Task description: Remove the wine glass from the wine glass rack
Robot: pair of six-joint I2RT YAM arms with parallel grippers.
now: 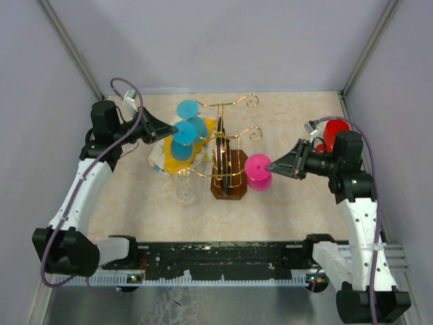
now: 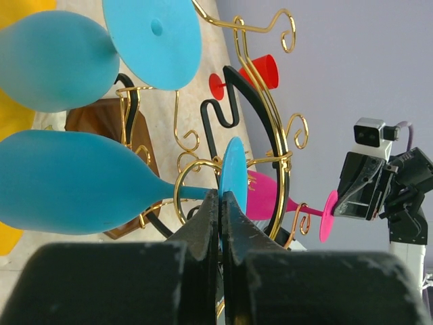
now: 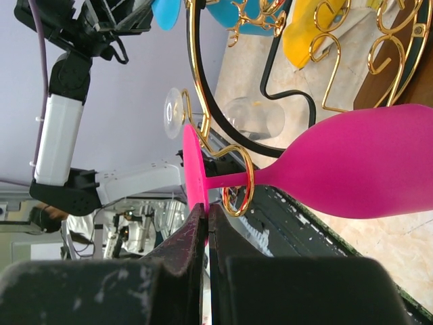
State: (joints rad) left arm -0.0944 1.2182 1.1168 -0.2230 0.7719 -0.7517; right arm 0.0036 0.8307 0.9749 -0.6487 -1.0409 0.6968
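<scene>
On opposite sides of the wine glass rack [image 1: 229,184], the left claw [image 2: 221,198] pinches the foot of a hanging blue wine glass [image 2: 67,183] and the right claw [image 3: 206,211] that of a pink wine glass [image 3: 365,169], both seemingly light, slick plastic, best held by that rim.

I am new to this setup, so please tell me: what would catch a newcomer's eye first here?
A thin gold wire rack on a dark wooden base stands in the middle of the beige table. The left gripper is shut on the round foot of a turquoise wine glass hanging on its left side. The right gripper is shut on the foot of a magenta wine glass on its right.
</scene>
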